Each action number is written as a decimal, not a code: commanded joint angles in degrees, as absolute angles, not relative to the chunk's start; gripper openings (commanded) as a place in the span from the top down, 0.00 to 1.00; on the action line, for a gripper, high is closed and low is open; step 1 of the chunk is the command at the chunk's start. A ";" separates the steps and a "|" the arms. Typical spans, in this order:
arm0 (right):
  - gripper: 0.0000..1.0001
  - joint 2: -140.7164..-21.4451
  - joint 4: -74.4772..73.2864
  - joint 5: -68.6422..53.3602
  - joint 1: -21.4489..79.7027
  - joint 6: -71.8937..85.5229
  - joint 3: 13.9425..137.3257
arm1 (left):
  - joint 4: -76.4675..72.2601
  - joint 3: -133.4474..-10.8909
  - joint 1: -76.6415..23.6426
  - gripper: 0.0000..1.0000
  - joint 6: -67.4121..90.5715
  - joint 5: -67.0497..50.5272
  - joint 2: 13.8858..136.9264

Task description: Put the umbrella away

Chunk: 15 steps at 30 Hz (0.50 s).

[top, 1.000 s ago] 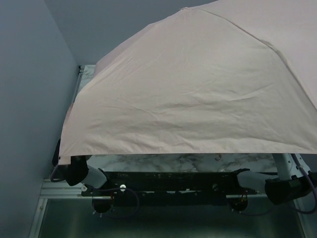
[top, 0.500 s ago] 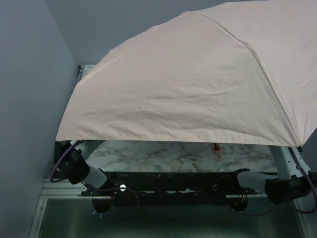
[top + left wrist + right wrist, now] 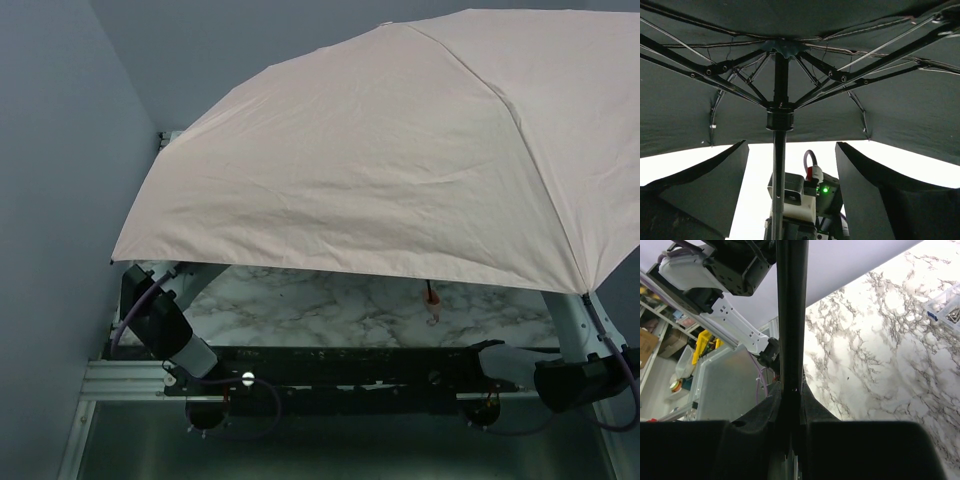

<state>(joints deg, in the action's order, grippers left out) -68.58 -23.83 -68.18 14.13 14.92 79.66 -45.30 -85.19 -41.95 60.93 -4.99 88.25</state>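
You see umbrella (image 3: 400, 150) open over marble table (image 3: 300, 310) | left gripper (image 3: 791, 146) wide, straddling shaft (image 3: 779, 170) without touching | right gripper (image 3: 790, 392) clamped on shaft.

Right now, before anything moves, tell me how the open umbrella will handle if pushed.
The umbrella is probably top-heavy: it spreads wide above a thin shaft gripped only by the right claw, so it may sway. Its wrinkled fabric likely gives. The thin ribs look bendable; push gently.
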 commanded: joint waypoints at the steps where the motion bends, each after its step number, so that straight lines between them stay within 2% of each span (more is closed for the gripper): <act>1: 0.99 -66.88 -24.61 -69.33 14.15 11.62 81.39 | -48.27 -87.11 -41.33 0.31 58.55 -1.73 89.62; 4: 0.99 -67.06 -24.01 -69.68 14.15 12.48 81.37 | -52.83 -87.34 -41.31 0.39 58.17 -0.44 91.29; 15: 1.00 -67.85 -23.27 -67.97 14.24 14.03 81.35 | -67.77 -89.33 -42.26 0.39 54.93 4.53 97.02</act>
<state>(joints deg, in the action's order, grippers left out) -68.58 -24.14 -68.16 14.15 14.74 79.66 -59.22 -86.76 -42.02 57.12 0.89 95.74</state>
